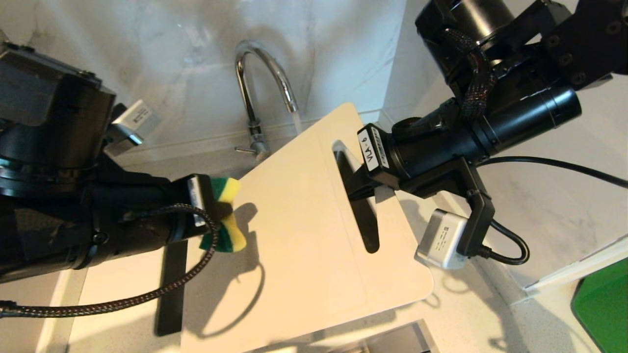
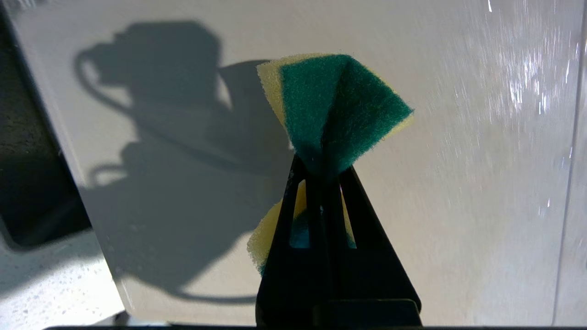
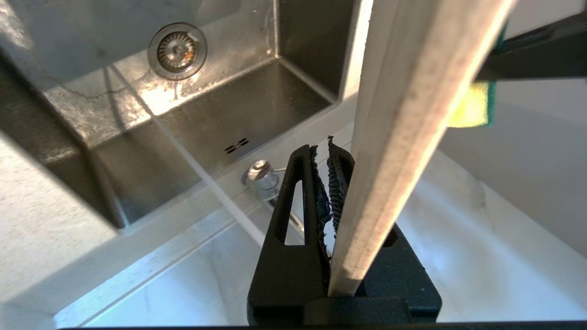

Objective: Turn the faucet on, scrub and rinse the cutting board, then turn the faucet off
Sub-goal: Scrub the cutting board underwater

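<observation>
The chrome faucet (image 1: pixel 260 83) runs, and a thin stream of water (image 1: pixel 297 122) falls behind the board's far end. The cream cutting board (image 1: pixel 304 235) is held tilted over the sink. My right gripper (image 1: pixel 355 184) reaches into its handle hole and is shut on the board's rim (image 3: pixel 412 114). My left gripper (image 1: pixel 222 211) is at the board's left edge, shut on a pinched green and yellow sponge (image 2: pixel 339 110). The sponge hangs just in front of the board's face (image 2: pixel 458 183), which shows wet streaks. I cannot tell whether sponge and board touch.
Below the board lies the steel sink (image 3: pixel 275 41) with its drain (image 3: pixel 178 50). The faucet's base (image 3: pixel 261 176) stands on the sink's far rim. Speckled white countertop (image 1: pixel 471 314) surrounds the sink, with marble wall behind. A green object (image 1: pixel 603 299) sits at the far right.
</observation>
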Controlling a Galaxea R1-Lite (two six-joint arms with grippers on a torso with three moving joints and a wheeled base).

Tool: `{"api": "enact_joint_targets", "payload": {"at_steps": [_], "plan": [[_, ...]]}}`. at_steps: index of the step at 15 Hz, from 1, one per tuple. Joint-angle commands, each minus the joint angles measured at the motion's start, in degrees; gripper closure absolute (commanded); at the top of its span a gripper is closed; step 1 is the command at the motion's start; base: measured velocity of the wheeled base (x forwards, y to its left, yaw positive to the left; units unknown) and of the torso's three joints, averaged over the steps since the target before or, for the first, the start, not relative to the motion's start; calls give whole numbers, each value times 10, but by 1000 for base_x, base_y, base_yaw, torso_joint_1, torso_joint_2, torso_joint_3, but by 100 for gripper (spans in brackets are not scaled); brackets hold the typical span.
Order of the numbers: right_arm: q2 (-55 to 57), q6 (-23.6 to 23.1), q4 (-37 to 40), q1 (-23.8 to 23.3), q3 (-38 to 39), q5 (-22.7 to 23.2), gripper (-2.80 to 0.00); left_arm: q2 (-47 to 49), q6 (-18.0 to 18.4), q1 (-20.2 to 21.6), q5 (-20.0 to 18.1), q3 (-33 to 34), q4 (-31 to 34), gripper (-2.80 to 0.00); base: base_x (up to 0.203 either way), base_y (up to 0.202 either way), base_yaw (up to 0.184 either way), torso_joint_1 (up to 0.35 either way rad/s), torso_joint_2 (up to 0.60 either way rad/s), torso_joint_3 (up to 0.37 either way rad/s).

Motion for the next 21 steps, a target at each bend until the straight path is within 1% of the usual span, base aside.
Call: {"api": "enact_joint_targets", "payload": {"at_steps": [1, 3, 5, 6, 8, 9, 10, 12, 14, 17, 19, 21], "plan": [[-5, -9, 3, -5, -1, 2, 0, 64, 11, -52, 7, -49, 24, 0, 0, 0, 0, 0, 0, 0], [-8, -9, 3, -6, -1, 2, 0, 83, 30, -83, 8, -81, 26, 0, 0, 0, 0, 0, 0, 0], [-16, -9, 3, -12, -1, 2, 0, 100, 33, -95, 8, -80, 27, 0, 0, 0, 0, 0, 0, 0], [-20, -9, 3, -16, 0, 2, 0, 100, 29, -95, 8, -65, 27, 0, 0, 0, 0, 0, 0, 0], [-23, -9, 3, -19, -1, 3, 0, 93, 19, -93, 8, -8, 25, 0, 0, 0, 0, 0, 0, 0], [-24, -9, 4, -19, 0, 3, 0, 89, 8, -91, 7, 17, 24, 0, 0, 0, 0, 0, 0, 0], [-25, -9, 4, -19, 0, 3, 0, 84, -8, -85, 6, 43, 19, 0, 0, 0, 0, 0, 0, 0], [-27, -9, 4, -19, 0, 3, 0, 70, -18, -76, 6, 96, -8, 0, 0, 0, 0, 0, 0, 0], [-28, -9, 4, -19, 0, 3, 0, 59, -20, -51, 5, 157, -44, 0, 0, 0, 0, 0, 0, 0], [-35, -9, 5, -19, 1, 3, 0, 57, -19, -5, 4, 239, -126, 0, 0, 0, 0, 0, 0, 0], [-37, -9, 6, -19, 2, 3, 0, 58, -17, 10, 3, 283, -175, 0, 0, 0, 0, 0, 0, 0], [-37, -9, 6, -19, 2, 3, 0, 61, -18, 38, 1, 314, -210, 0, 0, 0, 0, 0, 0, 0]]}}
